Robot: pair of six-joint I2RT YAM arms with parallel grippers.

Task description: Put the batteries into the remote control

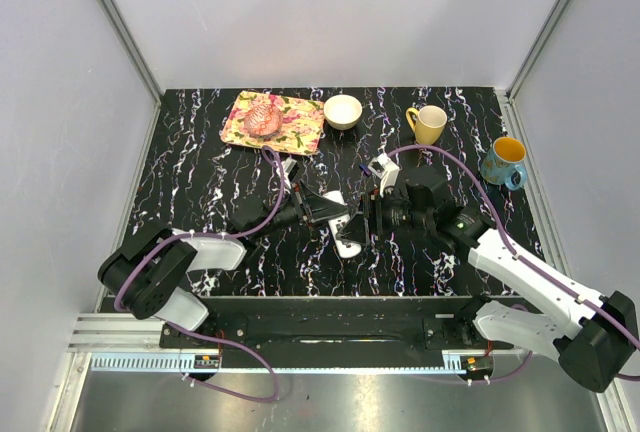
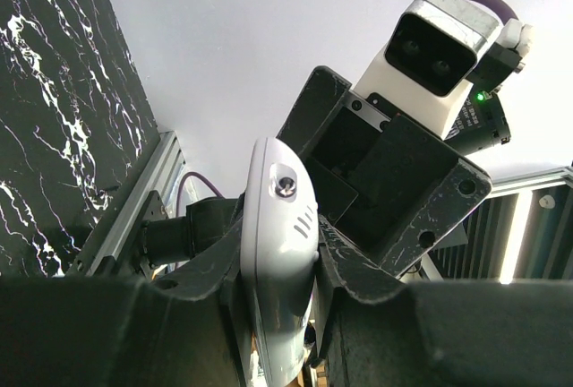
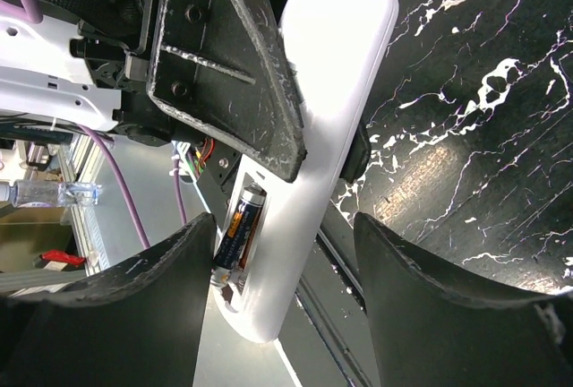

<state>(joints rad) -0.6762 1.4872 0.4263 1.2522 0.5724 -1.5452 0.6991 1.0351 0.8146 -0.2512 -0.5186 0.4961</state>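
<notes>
The left end effector (image 2: pixel 279 281) is clamped on the remote (image 3: pixel 333 91), holding it above the near middle of the counter (image 1: pixel 200 182). One battery (image 3: pixel 239 222) already lies in the remote's slot (image 3: pixel 226 278), and the right end effector (image 3: pixel 286 302) hangs with jaws spread and empty around the remote's lower end. Loading looks part done, and the next move probably calls for seating this battery or fetching the loose one on the counter, though the left end effector covers part of the slot. A flowered tray (image 1: pixel 300 129), a bowl (image 1: pixel 343 112), a yellow mug (image 1: pixel 428 124) and a blue mug (image 1: pixel 503 160) stand well apart at the far side.

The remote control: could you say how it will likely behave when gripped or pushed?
The remote control looks like rigid plastic, so it probably won't flex. Its glossy, rounded shell may slip or pivot in the clamping left tool. The exposed battery might drop out if tipped.
</notes>
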